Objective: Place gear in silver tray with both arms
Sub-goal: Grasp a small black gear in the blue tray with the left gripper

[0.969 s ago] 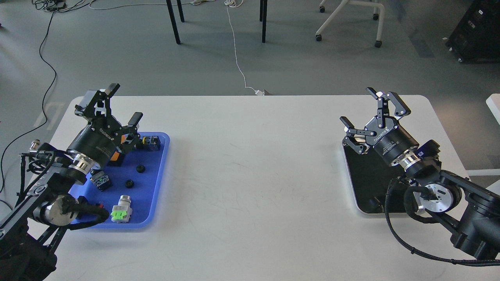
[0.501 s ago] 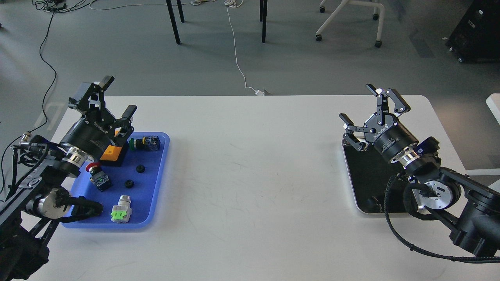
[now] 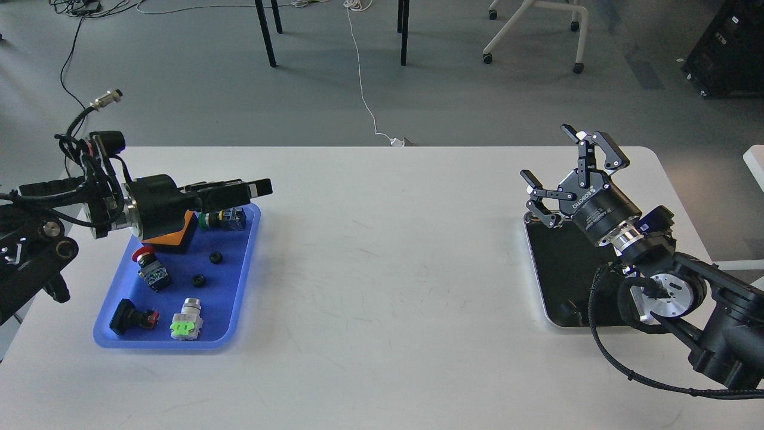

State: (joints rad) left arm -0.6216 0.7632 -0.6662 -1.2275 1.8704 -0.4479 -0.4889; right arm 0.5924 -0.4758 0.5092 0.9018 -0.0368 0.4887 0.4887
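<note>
Two small black gears [image 3: 216, 257] [image 3: 198, 280] lie in the blue tray [image 3: 246, 251] at the left. The silver tray [image 3: 558, 280], with its dark mirror-like bottom, lies at the right and is partly hidden by my right arm. My left gripper [image 3: 253, 189] points right, level over the blue tray's far end. It is seen side-on, so its fingers overlap. My right gripper [image 3: 546, 153] is open and empty above the silver tray's far edge.
The blue tray also holds an orange and black block [image 3: 173, 239], a green-headed switch [image 3: 221, 218], a red button [image 3: 146, 266], a black button [image 3: 132, 316] and a green and white part [image 3: 186, 322]. The white table [image 3: 382, 269] spans the view between the trays.
</note>
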